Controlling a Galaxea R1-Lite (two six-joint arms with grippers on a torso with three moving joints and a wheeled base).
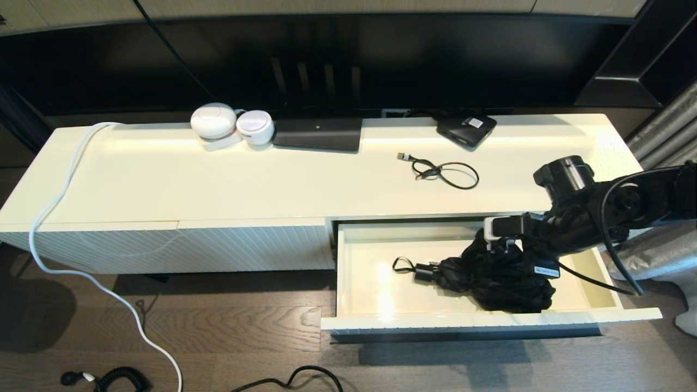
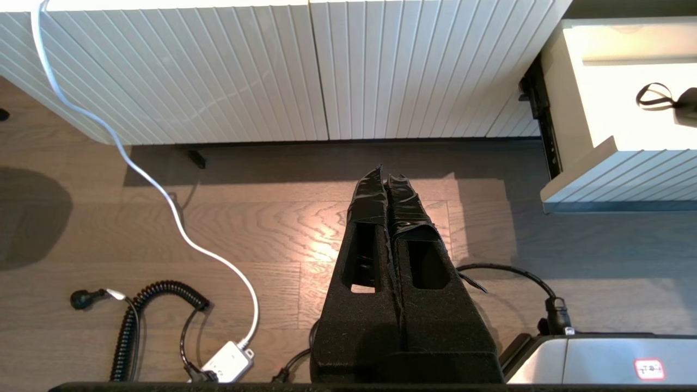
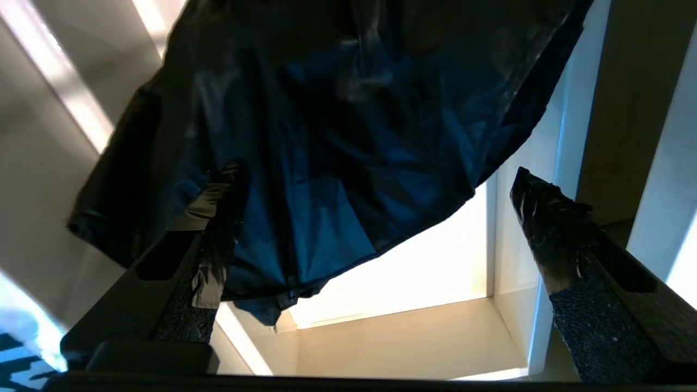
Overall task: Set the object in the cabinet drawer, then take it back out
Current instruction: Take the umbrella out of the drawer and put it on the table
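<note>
Only the right wrist view shows the right pincer (image 3: 370,218) spread wide over the umbrella (image 3: 326,136).

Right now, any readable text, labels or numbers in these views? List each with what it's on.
None can be read.
White sticker on the black box on the cabinet top: too small.
Blue-and-white label on the right arm over the drawer: too small.
Red-framed sticker on the grey housing, left wrist view: blurred.
</note>
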